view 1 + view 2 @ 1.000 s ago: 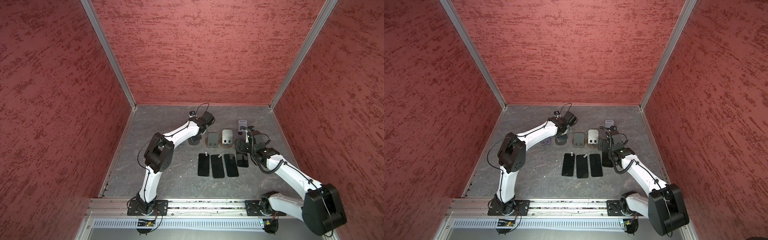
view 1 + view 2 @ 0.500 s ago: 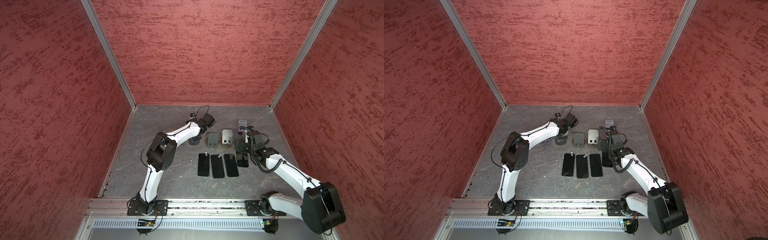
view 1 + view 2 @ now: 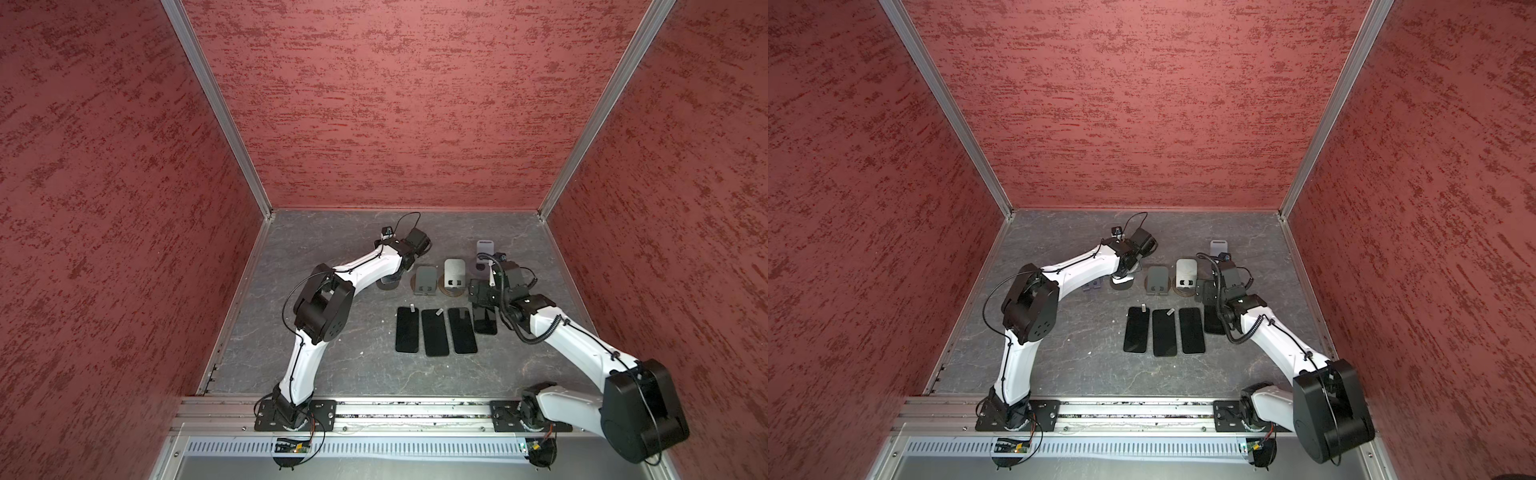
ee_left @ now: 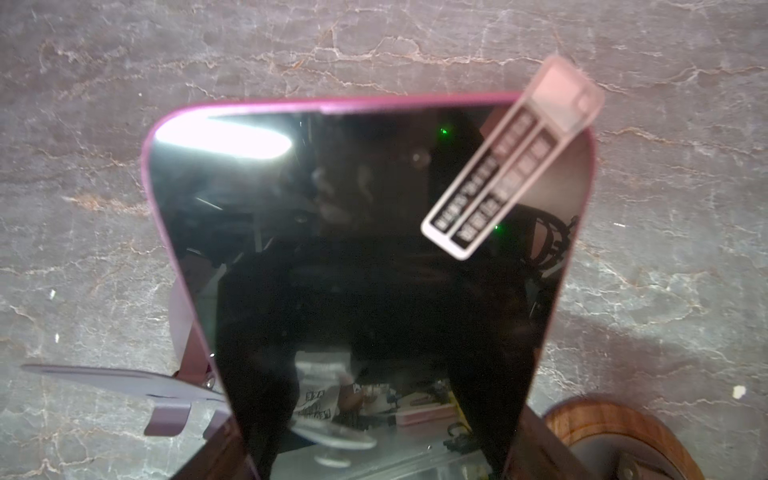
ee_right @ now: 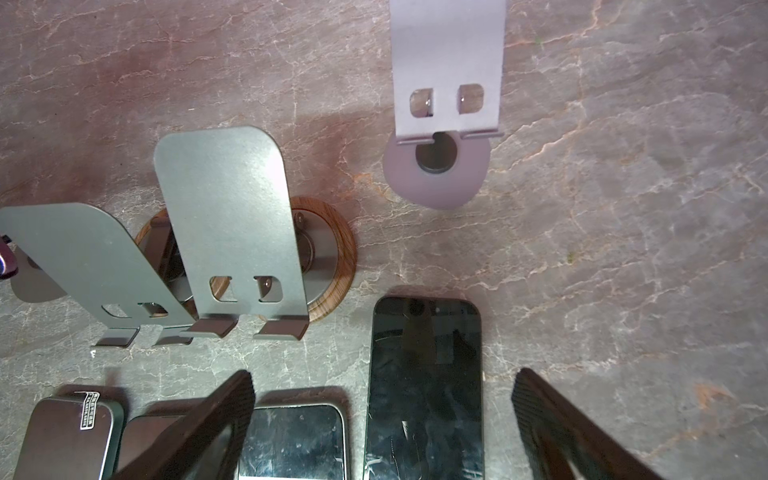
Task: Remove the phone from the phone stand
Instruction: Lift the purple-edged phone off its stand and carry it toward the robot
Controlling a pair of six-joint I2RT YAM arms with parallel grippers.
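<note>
The left gripper [image 4: 380,419] is set astride the phone [image 4: 365,249], fingers [image 4: 203,457] at both long edges; clamping cannot be told. The phone is leaned on the phone stand [image 3: 388,284], long axis rising from it, tabbed end uppermost. The right gripper [image 5: 384,376] is spread wide.

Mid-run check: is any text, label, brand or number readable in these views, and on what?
Nothing can be quoted.
Sticker tab on the pink-edged phone: two rows of print, too blurred to read.
Label on the leftmost flat phone: too small to read.
Print reflected low in the pink-edged phone's screen: blurred, unreadable.
</note>
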